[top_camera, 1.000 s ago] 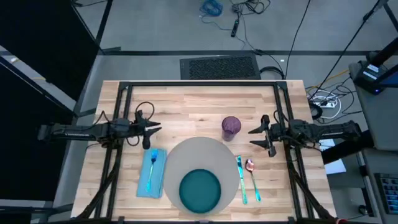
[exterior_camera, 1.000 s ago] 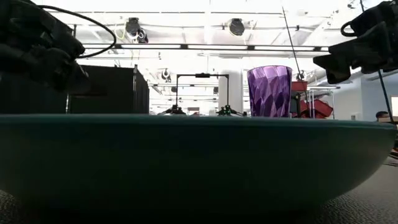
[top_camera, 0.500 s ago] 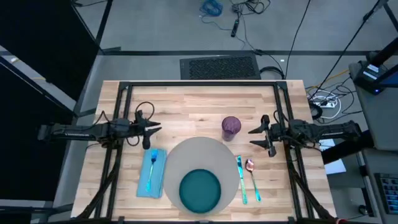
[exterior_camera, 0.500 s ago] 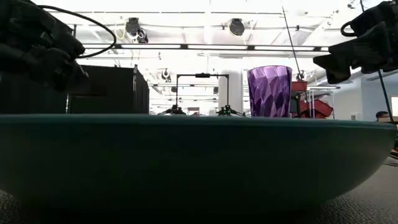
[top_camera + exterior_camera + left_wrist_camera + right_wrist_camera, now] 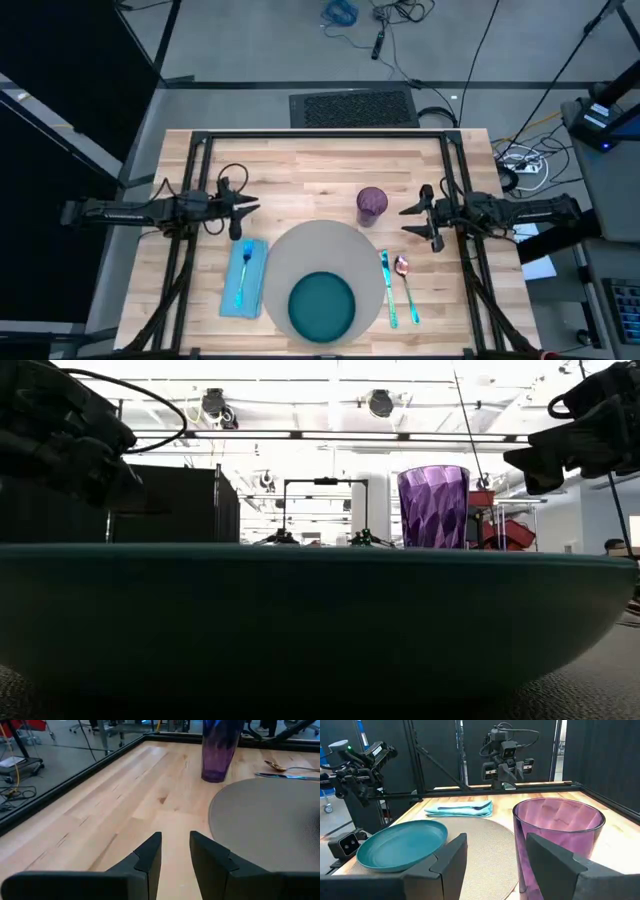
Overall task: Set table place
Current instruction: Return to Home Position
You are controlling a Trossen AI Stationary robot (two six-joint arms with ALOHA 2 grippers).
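place setting looks done to me, so neither gripper has a job on it. left gripper (image 5: 240, 213) hovers over the left side of the table (image 5: 300, 165), just far of the napkin (image 5: 256, 298), fingers a narrow gap apart, nothing in them. right gripper (image 5: 412, 222) hovers right of the cup (image 5: 371, 204), near it but not touching, fingers spread wider, also holding nothing. both point inward and sit level with each other, which i read as at or close to the home pose; can't confirm the exact target from here. layout: mat (image 5: 320, 245) is centre-near, with the plate (image 5: 322, 305) on its near half, where a diner at the near edge would reach it. napkin lies flat just left of the mat with the fork (image 5: 245, 268) on top of it. knife (image 5: 386, 290) and spoon (image 5: 405, 285) lie side by side on bare wood just right of the mat, knife closer to the mat. cup stands upright on the wood just off the mat's far-right edge, far of the knife: the usual drink spot, and out of the plate's way. containers: plate is empty, and the cup looks empty too, seen over its rim in the right wrist view. risk looks low to me; the cup is the only thing near a gripper, so any right arm move should head away from it.
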